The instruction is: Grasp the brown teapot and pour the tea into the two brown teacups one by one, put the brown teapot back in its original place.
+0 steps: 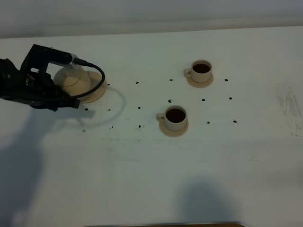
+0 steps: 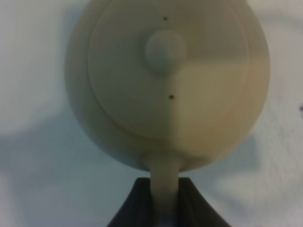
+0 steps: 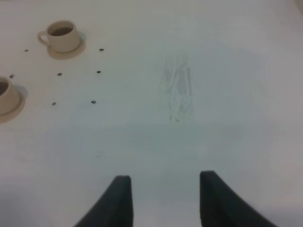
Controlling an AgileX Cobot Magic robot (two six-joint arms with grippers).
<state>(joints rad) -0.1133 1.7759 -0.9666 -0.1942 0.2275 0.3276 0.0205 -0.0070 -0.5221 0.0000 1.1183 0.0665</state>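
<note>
Two small beige ceramic teacups on little round saucers are seen on the white table (image 1: 142,179), both filled with dark tea. One teacup (image 1: 201,71) is placed farther back, and the other teacup (image 1: 175,117) is placed nearer the front. Far to the left, the squat round beige ceramic teapot (image 2: 168,80) with a knobbed lid is seen over the wide flat beige saucer (image 1: 97,87). Whether it is resting on that saucer cannot be told. The teapot's loop handle (image 2: 164,182) is pinched tight by the black left gripper (image 2: 165,203), with one finger on each side. The black right gripper (image 3: 163,198) is held partly open over the bare table, well away from the cups, and nothing is held in it.
</note>
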